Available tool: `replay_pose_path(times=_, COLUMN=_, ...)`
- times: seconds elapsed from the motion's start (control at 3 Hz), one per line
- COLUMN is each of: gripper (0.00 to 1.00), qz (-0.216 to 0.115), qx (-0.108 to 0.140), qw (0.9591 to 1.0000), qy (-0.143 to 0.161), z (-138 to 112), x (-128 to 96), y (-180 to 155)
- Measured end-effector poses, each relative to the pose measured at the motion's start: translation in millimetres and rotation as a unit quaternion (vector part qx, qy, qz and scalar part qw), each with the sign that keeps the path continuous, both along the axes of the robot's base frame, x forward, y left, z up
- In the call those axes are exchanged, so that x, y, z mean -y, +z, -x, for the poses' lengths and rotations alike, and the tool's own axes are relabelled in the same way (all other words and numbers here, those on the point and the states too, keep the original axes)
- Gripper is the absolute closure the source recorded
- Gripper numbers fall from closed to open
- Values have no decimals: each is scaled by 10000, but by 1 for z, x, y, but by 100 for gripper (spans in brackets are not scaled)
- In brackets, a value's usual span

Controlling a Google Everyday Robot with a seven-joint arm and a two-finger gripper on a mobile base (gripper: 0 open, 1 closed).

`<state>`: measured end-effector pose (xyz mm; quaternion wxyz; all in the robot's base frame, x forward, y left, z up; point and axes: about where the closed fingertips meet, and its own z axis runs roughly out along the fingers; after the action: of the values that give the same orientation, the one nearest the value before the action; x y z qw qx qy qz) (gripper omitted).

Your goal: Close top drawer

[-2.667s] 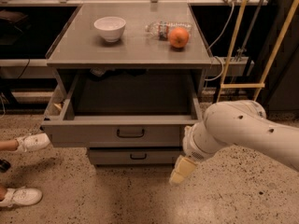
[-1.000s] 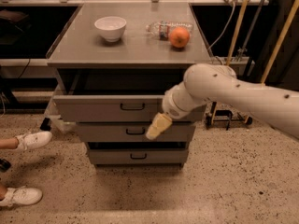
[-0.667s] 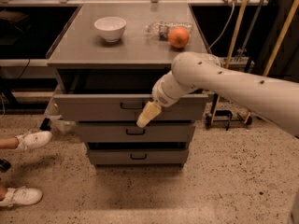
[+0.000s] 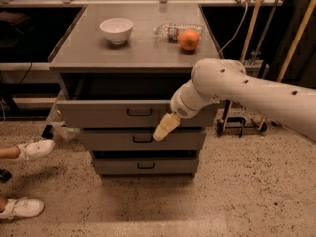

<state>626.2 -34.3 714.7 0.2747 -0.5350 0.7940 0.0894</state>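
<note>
One risk: with jaws open, your gripper [image 4: 163, 126] sits at the low right edge of the top drawer [image 4: 94, 114], not quite shut beneath the table [image 4: 148, 56], and may slip under.

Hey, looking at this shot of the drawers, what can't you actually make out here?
All in the camera view:
Inside the top drawer: dark under the tabletop, contents unreadable.
The drawer's right end: covered by the arm.
The gripper, at the top drawer's lower edge right of its handle: contact cannot be judged from this angle.
Bottle: partly hidden behind the orange.
Shoes at the left edge: their wearer is cut off.
</note>
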Motion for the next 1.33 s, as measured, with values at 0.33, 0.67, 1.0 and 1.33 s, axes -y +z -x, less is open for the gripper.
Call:
replay_pose_path(times=0.33, gripper=0, qz=176, qx=-224, qw=9988, qy=-401, z=51, x=35, y=0)
replay_pose_path(times=0.67, gripper=0, qz=332, qx=-613, qw=9971, qy=-303, z=83, x=37, y=-17)
replay_pose_path(times=1.0, gripper=0, qz=442, qx=-1082, qw=9932, qy=-7, z=76, x=28, y=-48)
replay_pose_path(times=1.33, gripper=0, qz=276, qx=-1332, qw=9907, qy=-36, z=34, x=22, y=-73)
